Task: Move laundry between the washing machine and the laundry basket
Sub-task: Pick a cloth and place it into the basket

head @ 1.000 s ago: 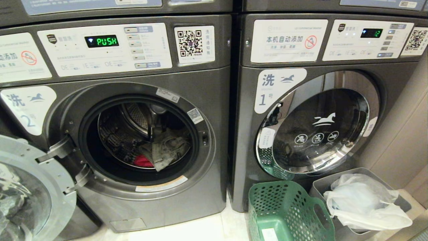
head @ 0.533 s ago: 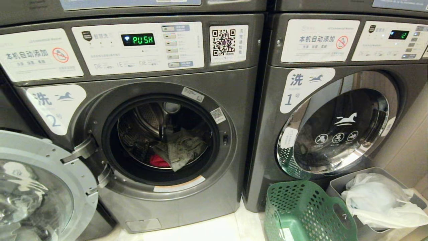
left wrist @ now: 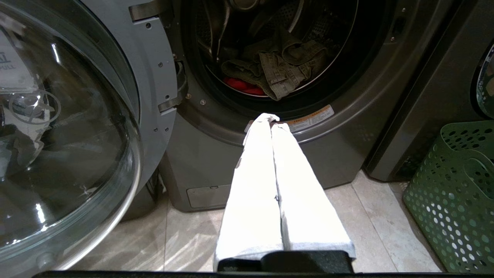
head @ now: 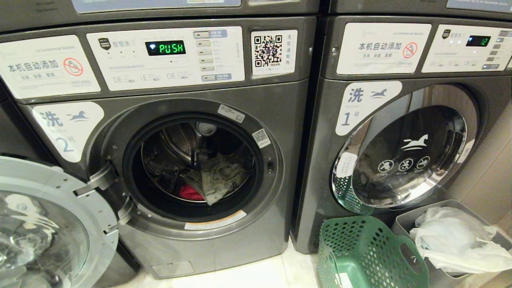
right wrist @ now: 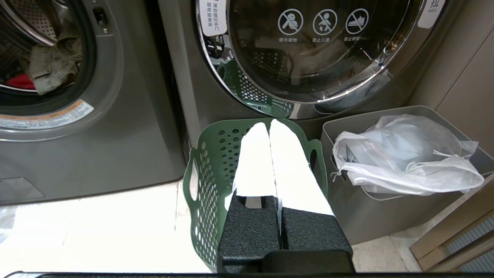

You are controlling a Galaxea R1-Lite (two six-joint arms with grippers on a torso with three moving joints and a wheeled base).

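Green "PUSH" display (head: 171, 48) on washing machine (head: 248, 224) "2"; left gripper (left wrist: 270, 117), right gripper (right wrist: 269, 123) both closed, empty.

each wrist view shows a gripper with two long, flat white fingers tapering toward rounded tips, set side by side with only a thin seam between them. the left gripper (left wrist: 266, 117) rises from a smooth black base; the right gripper (right wrist: 269, 124) sits in two coarse-textured black blocks above a smooth black bar.
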